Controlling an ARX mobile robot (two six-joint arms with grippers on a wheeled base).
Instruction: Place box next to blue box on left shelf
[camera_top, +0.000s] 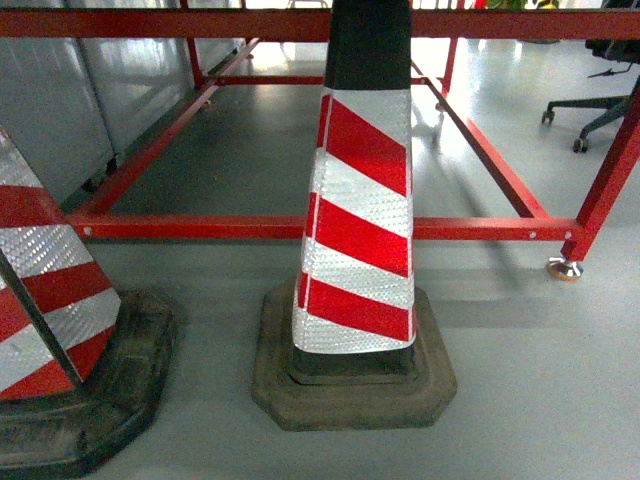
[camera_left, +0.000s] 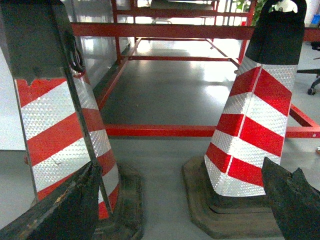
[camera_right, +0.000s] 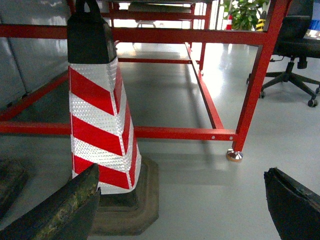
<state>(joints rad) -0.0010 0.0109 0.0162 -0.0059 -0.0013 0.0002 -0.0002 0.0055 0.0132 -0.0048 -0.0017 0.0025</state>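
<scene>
Grey floor (camera_top: 520, 380), striped cones (camera_top: 357, 215), left fingers (camera_left: 60, 210) and right fingers (camera_right: 65, 207) spread wide, empty

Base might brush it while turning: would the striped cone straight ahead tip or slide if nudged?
The cone is tall and narrow, so a high nudge could rock it. Its wide black base looks like heavy rubber lying flat on the smooth grey floor, so it probably resists tipping and would scoot rather than fall.

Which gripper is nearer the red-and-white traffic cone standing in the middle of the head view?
Right, as far as the views show. The cone stands just ahead of the right gripper, by its left finger. From the left gripper it sits ahead toward the right finger, seemingly farther.
</scene>
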